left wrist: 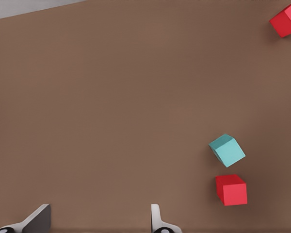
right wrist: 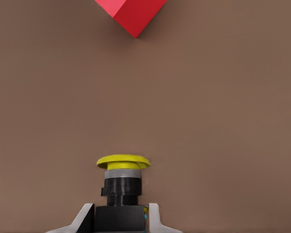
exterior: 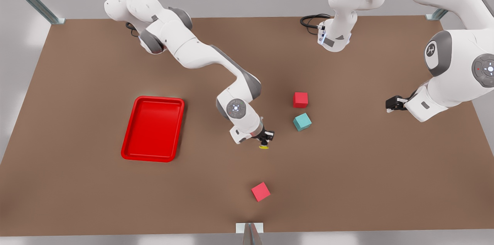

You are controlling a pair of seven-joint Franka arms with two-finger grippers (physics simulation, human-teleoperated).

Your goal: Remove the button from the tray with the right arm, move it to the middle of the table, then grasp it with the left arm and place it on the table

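Right gripper (exterior: 265, 139) fingers clamp the yellow-capped grey-and-black button (right wrist: 122, 187) at its base; left gripper (left wrist: 94, 228) fingers stand apart, waiting. Risk: shallow grip may let the button tilt between the fingers at handover.

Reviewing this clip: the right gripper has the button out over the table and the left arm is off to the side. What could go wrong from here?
1. The right gripper pinches the button only by its black base, so it could tilt or slip during the handover.
2. The left gripper, open and waiting at the front view's right, has the teal cube and a red cube between it and the button; it may knock them.
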